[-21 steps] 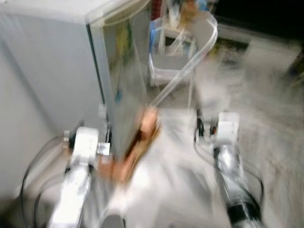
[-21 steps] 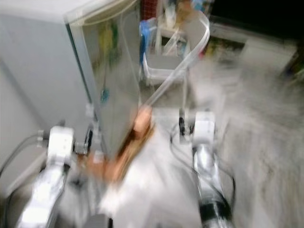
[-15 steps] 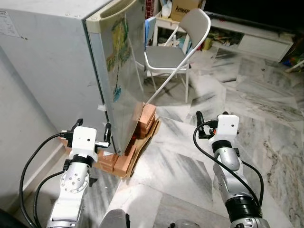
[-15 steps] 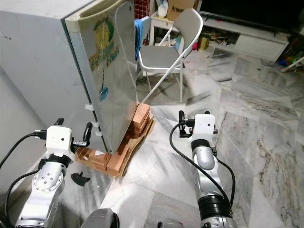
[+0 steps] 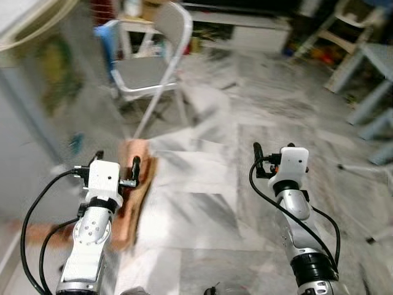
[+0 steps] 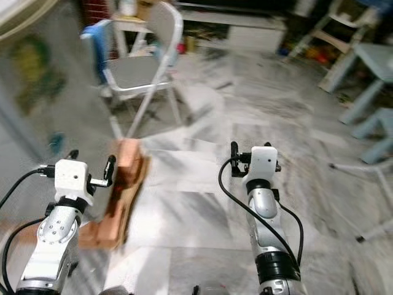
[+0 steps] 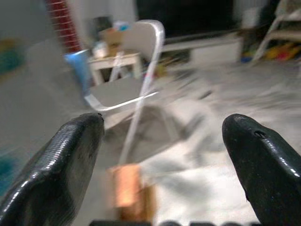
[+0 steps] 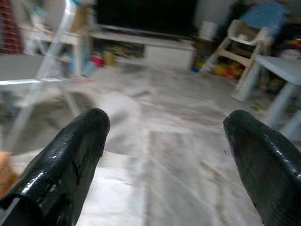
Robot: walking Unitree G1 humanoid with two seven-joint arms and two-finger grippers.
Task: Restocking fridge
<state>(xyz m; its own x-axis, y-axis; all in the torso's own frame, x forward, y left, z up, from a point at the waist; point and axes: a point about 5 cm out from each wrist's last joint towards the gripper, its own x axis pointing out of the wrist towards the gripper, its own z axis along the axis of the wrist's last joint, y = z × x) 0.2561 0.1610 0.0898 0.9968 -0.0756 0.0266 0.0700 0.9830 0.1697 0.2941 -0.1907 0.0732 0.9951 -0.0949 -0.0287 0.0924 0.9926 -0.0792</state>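
Fridge: I had its pale door (image 5: 37,80) at the left edge of the head view, smeared by blur, with a faded green and yellow print on the face.
Left gripper: my left gripper (image 5: 116,166) was held up near the fridge's lower corner, its black fingers (image 7: 61,174) spread wide with nothing between them.
Right gripper: my right gripper (image 6: 235,158) hung over bare floor, its fingers (image 8: 66,165) equally wide and empty.
Risk: with the picture this blurred I judged I could clip the folding chair (image 5: 150,67) or the bricks (image 5: 132,178) under the fridge, since I could not read their edges.
Surfaces: the floor (image 5: 202,203) was glossy veined grey marble, likely slippery; the chair was thin grey tube with a flat seat; the bricks were orange and blocky.
Stock: I saw no goods to load.
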